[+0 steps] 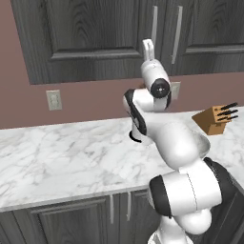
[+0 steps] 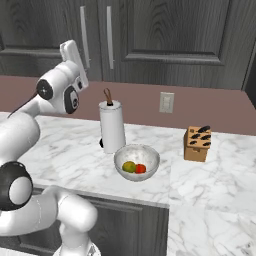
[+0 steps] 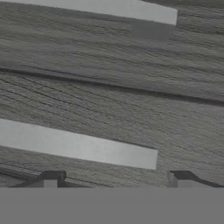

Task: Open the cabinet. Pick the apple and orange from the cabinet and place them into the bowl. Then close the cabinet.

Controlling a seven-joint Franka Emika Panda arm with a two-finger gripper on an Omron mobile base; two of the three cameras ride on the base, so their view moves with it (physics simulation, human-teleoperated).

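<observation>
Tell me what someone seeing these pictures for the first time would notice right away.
Probably the white arm reaching up with its gripper open at the silver bar handles of the dark grey cabinet, whose doors look shut. Next, the speckled bowl on the marble counter, holding a greenish fruit and a red-orange fruit. A paper-towel roll stands just behind the bowl, and a wooden knife block sits to its right.

A rendered home kitchen is showing here: a white marble counter (image 2: pixel 60 150) is running under a dark wood-grain cabinet (image 2: pixel 170 35), carrying a knife block (image 2: pixel 197 144), a paper-towel roll (image 2: pixel 112 126) and a speckled bowl (image 2: pixel 150 156) holding fruit.
</observation>
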